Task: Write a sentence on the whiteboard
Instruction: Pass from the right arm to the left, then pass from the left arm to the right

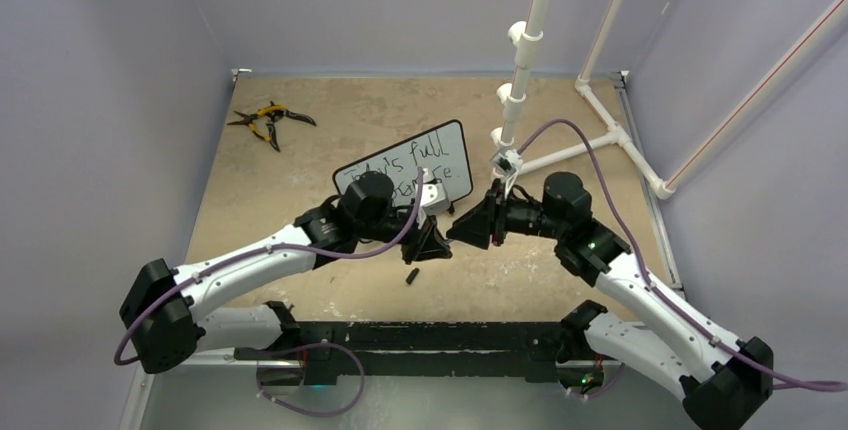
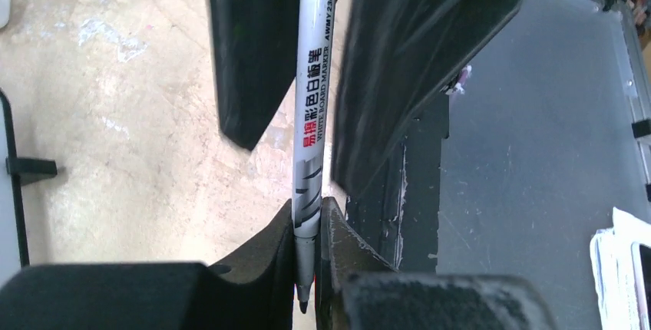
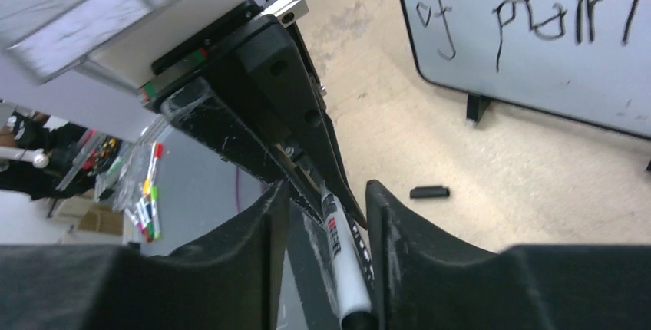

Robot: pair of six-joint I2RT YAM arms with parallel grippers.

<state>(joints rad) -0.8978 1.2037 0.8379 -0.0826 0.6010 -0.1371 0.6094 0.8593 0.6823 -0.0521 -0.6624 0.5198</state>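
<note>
- Pinching the marker point(image 2: 315, 100) near its bare tip with the left claw point(image 2: 307, 268), jaws together on the barrel, probably to take it over.
- Standing loosely around the same marker with the right claw point(image 3: 326, 192), jaws apart with a gap showing, apparently to let it go.
- Hovering both just in front of the whiteboard point(image 1: 445, 145), propped upright on the tabletop point(image 1: 300, 180).
- Showing the sentence point(image 1: 410, 172) on the whiteboard, two black lines, seemingly finished.
- Leaving a small black cap point(image 1: 411, 277) lying in front of the whiteboard, below the claws.
</note>
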